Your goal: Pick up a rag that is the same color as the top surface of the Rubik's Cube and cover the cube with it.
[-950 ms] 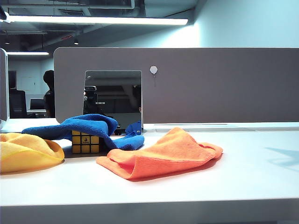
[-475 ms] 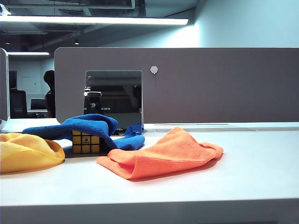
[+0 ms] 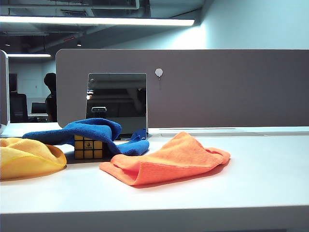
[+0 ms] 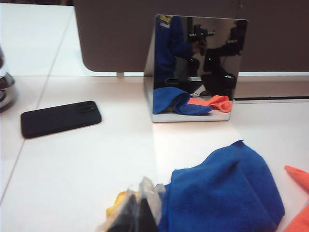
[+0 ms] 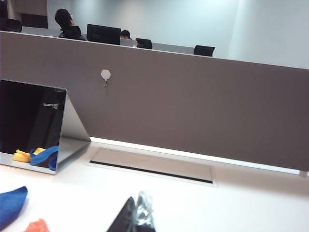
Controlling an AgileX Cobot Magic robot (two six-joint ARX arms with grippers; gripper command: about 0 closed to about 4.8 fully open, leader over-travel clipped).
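exterior view: no arm or gripper shows on the table [image 3: 270, 179]. the rag [image 3: 96, 130], deep blue, lies draped over the top of the rubik's cube [image 3: 88, 147], one fold hanging at the cube's 3 o'clock side; the yellow front face stays uncovered. the yellow cloth [image 3: 26, 157] sits at 9 o'clock of the cube, the orange cloth [image 3: 166, 159] at 4 o'clock. the mirror [image 3: 117, 101] stands at 12 o'clock behind the cube, against the grey partition [image 3: 217, 87]. compared with a second ago, the cloths and cube lie as before; the dark shapes reflected in the mirror have changed, and the faint shadow on the table at the far right has gone.

left wrist view: the left gripper [image 4: 136, 212] shows only as blurred fingertips nearly closed, most likely on something thin, raised above the table and aimed level toward the mirror. the rag lies just beside it; a black phone [image 4: 61, 118] rests well apart.

right wrist view: the right gripper [image 5: 135, 215] shows only blurred tips that look close together; i cannot tell its state. it points toward the partition, high over the table.
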